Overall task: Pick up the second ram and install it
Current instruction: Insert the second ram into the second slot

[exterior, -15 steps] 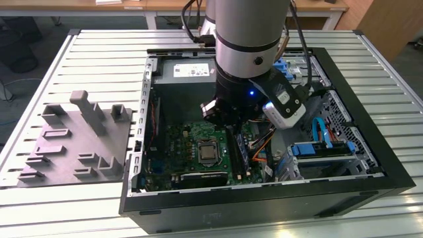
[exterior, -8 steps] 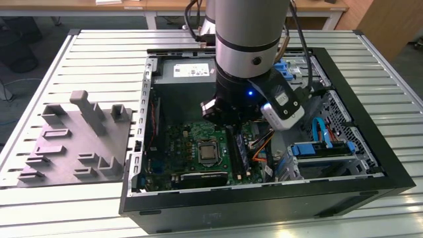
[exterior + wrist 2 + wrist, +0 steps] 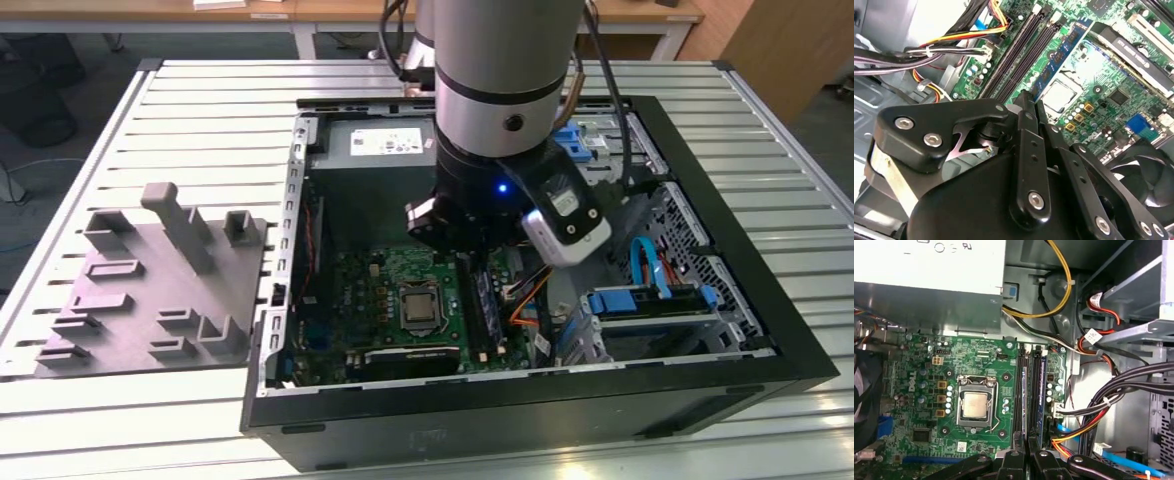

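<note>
Your pincer (image 3: 1026, 457) is low inside the open computer case (image 3: 747, 335). Its fingers are drawn close together and closed on the middle of the memory strip (image 3: 1024, 400). In the second wrist view you can follow the memory strip (image 3: 1061, 47) straight out from the fingertips. It stands on edge, in line with the dark slots (image 3: 1016, 55) just beside it. You cannot tell whether it is pressed fully home.

On one side of the pincer, just past the strip, is the processor (image 3: 975, 406) in its square metal frame on the green board (image 3: 919, 365). On the other side, beyond the slots, a bundle of black, red and yellow cables (image 3: 1114, 400) hangs near the case wall.

Further out past the processor you will see a black fan (image 3: 1149, 170). Past the far end of the strip is the black graphics card.

In the exterior view the arm (image 3: 501, 80) comes down into the case from above. Well away from the pincer, outside the case towards the exterior view's left, a gray holder tray (image 3: 147, 290) with upright posts lies on the slatted table (image 3: 200, 90).
</note>
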You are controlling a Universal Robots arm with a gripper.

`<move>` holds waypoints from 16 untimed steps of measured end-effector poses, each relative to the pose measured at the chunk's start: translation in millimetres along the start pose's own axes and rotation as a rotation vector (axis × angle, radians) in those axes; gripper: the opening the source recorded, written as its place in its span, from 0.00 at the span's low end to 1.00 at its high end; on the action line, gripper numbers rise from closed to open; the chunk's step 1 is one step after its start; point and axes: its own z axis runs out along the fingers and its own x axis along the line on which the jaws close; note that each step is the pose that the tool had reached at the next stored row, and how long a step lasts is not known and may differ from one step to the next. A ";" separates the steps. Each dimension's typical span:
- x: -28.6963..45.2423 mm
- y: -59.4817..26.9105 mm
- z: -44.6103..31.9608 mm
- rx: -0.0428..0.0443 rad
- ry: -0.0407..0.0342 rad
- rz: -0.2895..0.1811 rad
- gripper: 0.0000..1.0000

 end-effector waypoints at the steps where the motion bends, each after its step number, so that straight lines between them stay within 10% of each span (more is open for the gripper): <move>1: 0.0 0.0 0.0 0.0005 -0.0003 0.007 0.14; 16: 0.0 0.0 0.0 0.0091 -0.0053 0.123 0.14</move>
